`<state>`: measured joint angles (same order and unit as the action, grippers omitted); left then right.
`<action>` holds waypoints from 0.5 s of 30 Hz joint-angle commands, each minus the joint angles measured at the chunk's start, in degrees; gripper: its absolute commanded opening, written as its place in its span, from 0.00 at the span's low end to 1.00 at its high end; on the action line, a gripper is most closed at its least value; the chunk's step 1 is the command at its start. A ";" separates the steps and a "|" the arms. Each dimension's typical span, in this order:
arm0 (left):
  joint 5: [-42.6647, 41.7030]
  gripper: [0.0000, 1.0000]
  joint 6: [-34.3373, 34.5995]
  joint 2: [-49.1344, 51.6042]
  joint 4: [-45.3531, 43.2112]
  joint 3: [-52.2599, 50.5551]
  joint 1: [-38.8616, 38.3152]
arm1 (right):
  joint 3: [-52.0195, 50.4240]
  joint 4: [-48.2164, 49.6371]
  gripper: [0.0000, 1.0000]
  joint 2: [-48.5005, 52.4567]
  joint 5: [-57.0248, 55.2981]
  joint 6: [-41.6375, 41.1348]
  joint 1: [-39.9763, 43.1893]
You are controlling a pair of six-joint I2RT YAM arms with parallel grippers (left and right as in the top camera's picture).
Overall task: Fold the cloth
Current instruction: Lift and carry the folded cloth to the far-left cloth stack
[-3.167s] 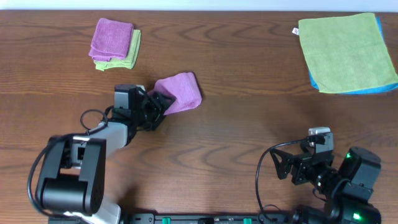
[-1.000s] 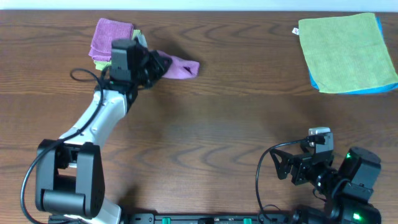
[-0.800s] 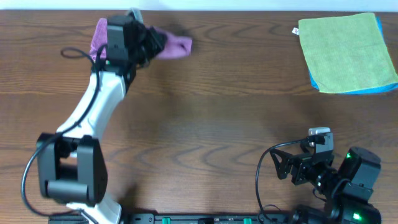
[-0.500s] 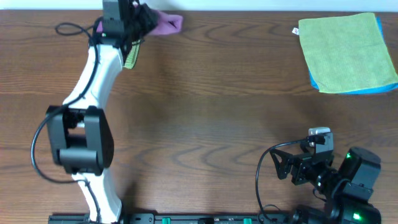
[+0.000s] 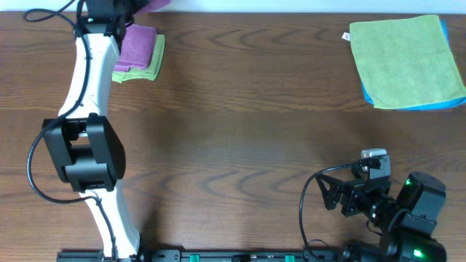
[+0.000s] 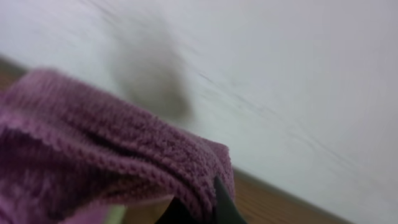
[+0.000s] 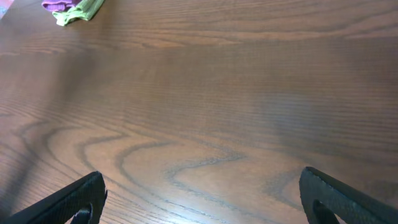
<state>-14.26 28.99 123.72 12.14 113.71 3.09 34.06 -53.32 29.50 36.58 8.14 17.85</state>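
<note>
The purple cloth (image 5: pixel 151 4) hangs bunched in my left gripper (image 5: pixel 131 6), which is shut on it at the table's far left edge, just beyond the folded stack. In the left wrist view the cloth (image 6: pixel 93 149) fills the lower left, draped over a dark fingertip (image 6: pixel 219 205), with a white wall behind. My right gripper (image 5: pixel 348 195) rests open near the front right edge; its fingers (image 7: pixel 68 202) stand wide apart over bare wood with nothing between them.
A folded purple cloth (image 5: pixel 137 44) lies on a folded green one (image 5: pixel 151 64) at the far left, also seen as a small stack (image 7: pixel 71 9). A flat green cloth (image 5: pixel 404 58) lies over a blue one (image 5: pixel 415 106) at the far right.
The left arm has stretched away toward the far left edge, lifting the purple cloth over and past the folded stack. The right arm has not moved.
</note>
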 commanded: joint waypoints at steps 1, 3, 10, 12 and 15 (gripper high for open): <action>2.54 0.05 -3.32 1.44 0.09 1.33 1.16 | -0.07 -0.09 0.99 -0.35 1.14 -0.37 0.46; 2.89 0.06 -3.48 1.44 0.22 1.33 1.62 | -0.07 -0.09 0.99 -0.35 1.14 -0.37 0.46; 5.73 0.06 -6.21 1.55 1.40 1.31 1.88 | -0.09 -0.11 0.99 -0.35 1.16 -0.37 0.46; 6.51 0.05 -6.36 1.86 2.16 1.31 1.88 | -0.07 -0.09 0.99 -0.35 1.14 -0.37 0.46; 7.34 0.06 -7.21 2.40 2.93 1.31 1.88 | -0.07 -0.11 0.99 -0.35 1.14 -0.37 0.46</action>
<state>-8.95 24.05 124.44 14.68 113.71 4.82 34.06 -53.32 29.50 36.58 8.14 17.82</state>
